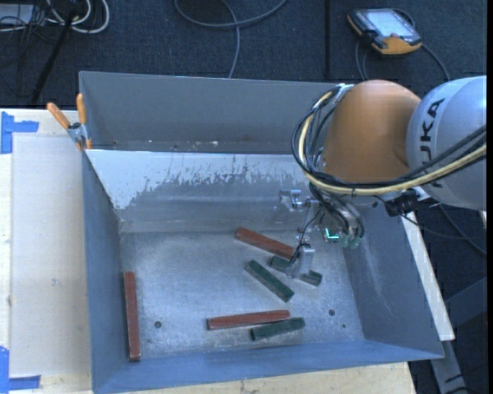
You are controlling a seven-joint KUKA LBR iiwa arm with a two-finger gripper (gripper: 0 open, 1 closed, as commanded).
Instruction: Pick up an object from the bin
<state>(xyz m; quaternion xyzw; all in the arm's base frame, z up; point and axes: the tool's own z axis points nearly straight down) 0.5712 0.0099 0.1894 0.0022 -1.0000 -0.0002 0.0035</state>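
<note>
Down low in the bin with the gripper, above a cluster of small bars. Impossible to tell how wide the grip is. Just left of it: short dark green block, red-brown bar. Just below: green stub. Lower left, near: long green bar.

"KA" lettering on the arm

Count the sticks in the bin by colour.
Red-brown sticks: 3
Dark green sticks: 3, counting the one partly under the pincer as a single stick
Total: 6
</note>
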